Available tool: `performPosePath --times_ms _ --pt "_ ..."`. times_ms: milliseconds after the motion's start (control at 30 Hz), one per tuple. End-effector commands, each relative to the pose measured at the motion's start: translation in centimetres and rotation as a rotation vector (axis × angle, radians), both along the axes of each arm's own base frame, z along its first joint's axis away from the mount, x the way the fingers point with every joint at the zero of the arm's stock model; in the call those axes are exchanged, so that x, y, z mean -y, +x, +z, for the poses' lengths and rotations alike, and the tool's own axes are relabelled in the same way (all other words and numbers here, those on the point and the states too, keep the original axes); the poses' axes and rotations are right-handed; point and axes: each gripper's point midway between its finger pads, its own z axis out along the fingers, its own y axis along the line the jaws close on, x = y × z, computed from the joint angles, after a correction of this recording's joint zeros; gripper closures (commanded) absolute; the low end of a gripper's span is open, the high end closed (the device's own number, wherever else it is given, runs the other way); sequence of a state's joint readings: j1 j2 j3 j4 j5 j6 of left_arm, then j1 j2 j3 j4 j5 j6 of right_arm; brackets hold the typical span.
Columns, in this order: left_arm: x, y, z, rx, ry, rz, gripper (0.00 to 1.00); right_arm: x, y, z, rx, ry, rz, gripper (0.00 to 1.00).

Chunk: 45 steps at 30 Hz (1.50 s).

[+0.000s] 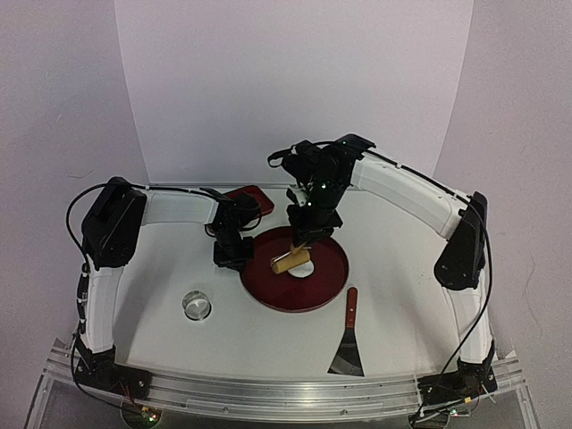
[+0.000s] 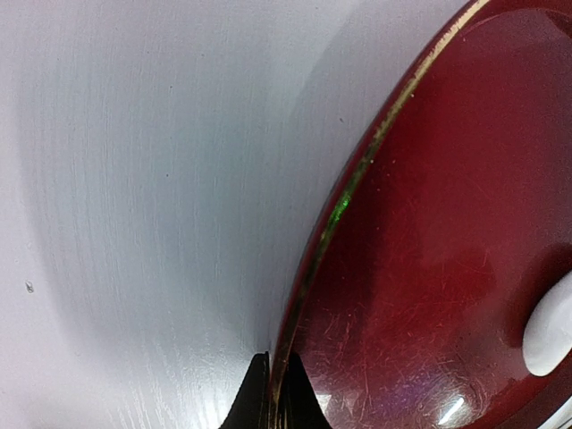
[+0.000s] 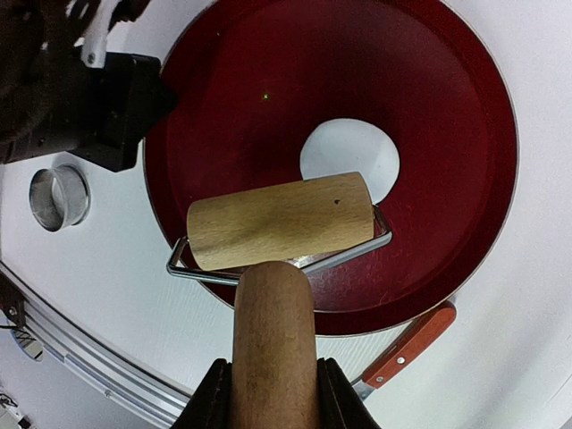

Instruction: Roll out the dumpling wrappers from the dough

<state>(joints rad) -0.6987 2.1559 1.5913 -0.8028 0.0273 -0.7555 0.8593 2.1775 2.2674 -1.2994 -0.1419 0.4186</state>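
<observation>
Here, seen from above, a round red tray [image 1: 332, 284] sits near the middle of the white surface [image 1: 402, 295], and the dough [image 1: 305, 269] lies inside it close to the tray's centre as a flat, pale, roughly round patch. The right tool [image 3: 273, 395] is closed firmly around the thick wooden handle of a roller [image 3: 281, 221], one finger [image 3: 213, 398] on each side of the handle, which points toward 6 o'clock in the right wrist view. The roller's wooden barrel lies crosswise in its wire frame over the tray and covers the dough's edge at about 10 o'clock in the overhead view; whether it presses on the dough cannot be told. The left tool [image 2: 275, 400] is pinched nearly closed on the tray's rim at about 9 o'clock in the overhead view, one fingertip [image 2: 256, 393] outside the rim and the other inside. From the left wrist, the dough shows only as a white sliver at 4 o'clock. A shiny metal ring cutter [image 1: 197, 306] stands on the surface at 8 o'clock from the tray, apart from it. A scraper [image 1: 349, 338] with a red handle lies at 5 o'clock, its blade toward the near edge. A small dark red plate [image 1: 251, 198] rests at 11 o'clock, behind the left tool.
</observation>
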Motion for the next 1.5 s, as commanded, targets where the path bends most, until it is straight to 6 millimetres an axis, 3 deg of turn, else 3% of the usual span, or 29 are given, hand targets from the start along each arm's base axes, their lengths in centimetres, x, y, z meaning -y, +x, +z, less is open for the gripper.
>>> performPosePath --times_ms 0,300,467,933,1467 --pt "-4.0 -3.3 -4.5 -0.13 0.223 -0.05 1.0 0.8 0.8 -1.0 0.028 -0.083 0.002 1.0" --pt "-4.0 -3.2 -4.3 -0.132 0.227 -0.06 1.0 0.9 3.0 -4.0 0.054 -0.167 0.016 1.0" --pt "-4.1 -3.2 -4.2 -0.132 0.227 -0.061 1.0 1.9 3.3 -5.9 0.02 -0.205 0.018 1.0" --pt "-4.2 -3.4 -4.4 -0.143 0.236 -0.077 1.0 5.4 0.7 -10.4 -0.09 -0.293 0.026 1.0" --pt "-4.9 -4.0 -4.9 -0.21 0.269 -0.072 1.0 9.3 -3.7 -20.8 -0.271 -0.388 0.052 1.0"
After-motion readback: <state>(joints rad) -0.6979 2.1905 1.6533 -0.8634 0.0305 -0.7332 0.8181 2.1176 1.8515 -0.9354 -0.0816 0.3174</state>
